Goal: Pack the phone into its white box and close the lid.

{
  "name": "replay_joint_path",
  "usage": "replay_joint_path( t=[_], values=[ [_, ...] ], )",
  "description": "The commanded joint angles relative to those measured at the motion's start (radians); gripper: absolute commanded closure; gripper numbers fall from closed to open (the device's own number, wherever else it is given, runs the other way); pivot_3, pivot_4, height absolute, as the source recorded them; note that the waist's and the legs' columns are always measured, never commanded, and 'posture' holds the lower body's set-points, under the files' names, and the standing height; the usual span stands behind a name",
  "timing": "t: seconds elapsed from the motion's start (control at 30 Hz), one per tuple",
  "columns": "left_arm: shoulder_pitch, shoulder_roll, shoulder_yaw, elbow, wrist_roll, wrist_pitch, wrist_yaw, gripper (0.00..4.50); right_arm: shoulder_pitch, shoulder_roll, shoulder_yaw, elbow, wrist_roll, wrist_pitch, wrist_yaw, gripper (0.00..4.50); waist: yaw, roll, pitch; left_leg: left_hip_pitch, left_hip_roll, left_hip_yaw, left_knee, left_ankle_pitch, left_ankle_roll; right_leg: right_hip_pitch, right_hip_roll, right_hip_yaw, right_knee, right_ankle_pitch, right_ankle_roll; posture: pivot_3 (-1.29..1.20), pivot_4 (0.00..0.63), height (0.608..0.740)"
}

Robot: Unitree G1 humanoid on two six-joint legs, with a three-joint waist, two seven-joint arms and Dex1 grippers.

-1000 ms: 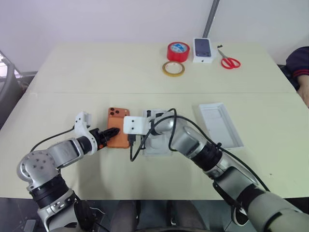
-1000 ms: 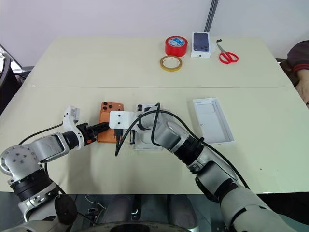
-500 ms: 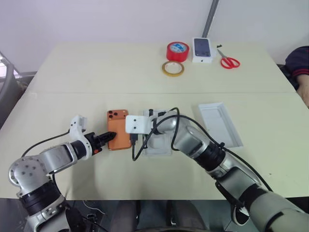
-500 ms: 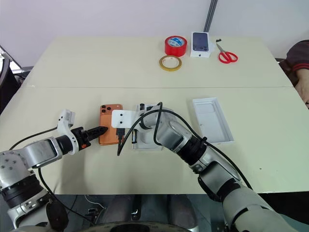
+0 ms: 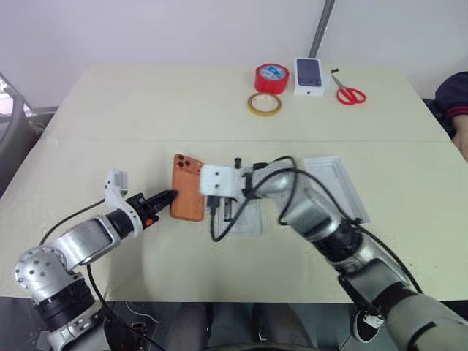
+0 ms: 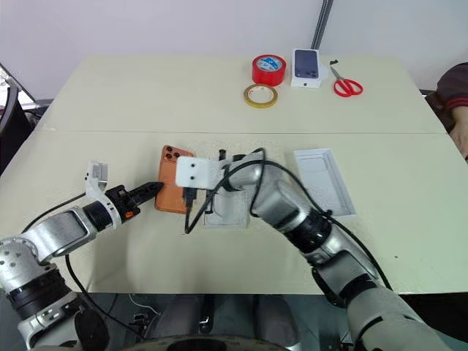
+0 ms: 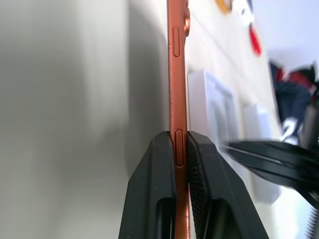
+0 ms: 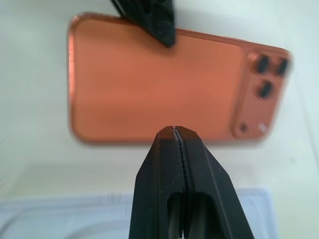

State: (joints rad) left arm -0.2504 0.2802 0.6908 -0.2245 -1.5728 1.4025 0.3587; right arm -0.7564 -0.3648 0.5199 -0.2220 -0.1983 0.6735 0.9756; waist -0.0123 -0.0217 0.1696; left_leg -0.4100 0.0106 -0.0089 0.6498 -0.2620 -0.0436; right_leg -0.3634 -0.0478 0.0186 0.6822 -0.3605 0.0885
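The copper-orange phone (image 5: 188, 197) is at the table's middle, back up, its lenses at the far end. My left gripper (image 5: 170, 196) is shut on the phone's left long edge; in the left wrist view its fingers (image 7: 162, 169) pinch the thin edge (image 7: 177, 74). My right gripper (image 8: 174, 130) is shut and empty, hovering just right of the phone (image 8: 159, 84) above a shallow white tray (image 5: 245, 218). A second white tray (image 5: 338, 186) lies further right. These look like the white box and its lid; I cannot tell which is which.
At the table's far side are a red tape roll (image 5: 270, 77), a yellow tape ring (image 5: 263, 104), a small white carton with a phone picture (image 5: 309, 76) and red scissors (image 5: 349, 93). A person's sleeve (image 5: 453, 99) shows at the right edge.
My left gripper has closed on the phone's left edge, and the phone has shifted a little right and turned. My right gripper has risen and moved right, still shut.
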Motion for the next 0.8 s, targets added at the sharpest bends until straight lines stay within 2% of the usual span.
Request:
replay_joint_path(
  t=[0.03, 0.17, 0.27, 0.4, 0.67, 0.8],
  values=[
    [0.01, 0.055, -0.081, -0.044, -0.216, -0.153, 0.085, 4.49, 0.042, -0.076, -0.143, -0.146, 0.108, 0.026, 0.052, 4.5, 0.0, 0.0, 0.0, 0.0, 0.0, 0.0, 0.0, -0.001, 0.001, 0.0, 0.0, 0.0, 0.0, 0.0, 0.0, 0.0, 0.15, 0.736],
    [0.032, 0.087, -0.234, -0.092, -0.359, -0.291, 0.159, 4.49, 0.145, -0.184, -0.318, -0.213, 0.235, 0.035, 0.09, 4.5, 0.001, 0.0, 0.0, 0.0, 0.0, 0.0, 0.0, -0.001, 0.002, 0.002, 0.0, 0.0, -0.002, 0.0, 0.0, 0.0, 0.15, 0.736],
    [0.046, 0.084, -0.345, -0.127, -0.398, -0.369, 0.182, 4.49, 0.215, -0.252, -0.378, -0.215, 0.272, 0.019, 0.088, 4.5, 0.0, 0.0, 0.0, 0.0, 0.0, 0.0, 0.0, -0.001, 0.002, 0.003, -0.001, 0.0, -0.004, 0.0, 0.0, 0.0, 0.15, 0.736],
    [0.064, 0.082, -0.476, -0.141, -0.399, -0.432, 0.196, 4.49, 0.257, -0.304, -0.403, -0.184, 0.277, 0.012, 0.049, 4.5, -0.006, 0.001, 0.001, 0.001, 0.0, 0.001, 0.0, -0.001, 0.002, 0.003, 0.0, 0.001, -0.003, 0.0, 0.0, 0.0, 0.15, 0.736],
    [0.059, 0.109, -0.616, -0.132, -0.387, -0.515, 0.201, 4.49, 0.264, -0.324, -0.395, -0.183, 0.288, 0.013, -0.004, 4.5, 0.001, 0.001, 0.001, 0.001, 0.0, 0.001, 0.002, 0.0, 0.002, 0.004, 0.001, 0.002, -0.003, 0.0, 0.0, 0.0, 0.15, 0.736],
    [0.057, 0.134, -0.641, -0.145, -0.388, -0.534, 0.182, 2.64, 0.258, -0.332, -0.384, -0.175, 0.292, 0.003, -0.018, 4.5, 0.001, 0.001, 0.001, 0.001, 0.0, 0.001, 0.002, 0.0, 0.001, 0.005, 0.001, 0.001, -0.004, 0.0, 0.0, 0.0, 0.15, 0.736]
  ],
)
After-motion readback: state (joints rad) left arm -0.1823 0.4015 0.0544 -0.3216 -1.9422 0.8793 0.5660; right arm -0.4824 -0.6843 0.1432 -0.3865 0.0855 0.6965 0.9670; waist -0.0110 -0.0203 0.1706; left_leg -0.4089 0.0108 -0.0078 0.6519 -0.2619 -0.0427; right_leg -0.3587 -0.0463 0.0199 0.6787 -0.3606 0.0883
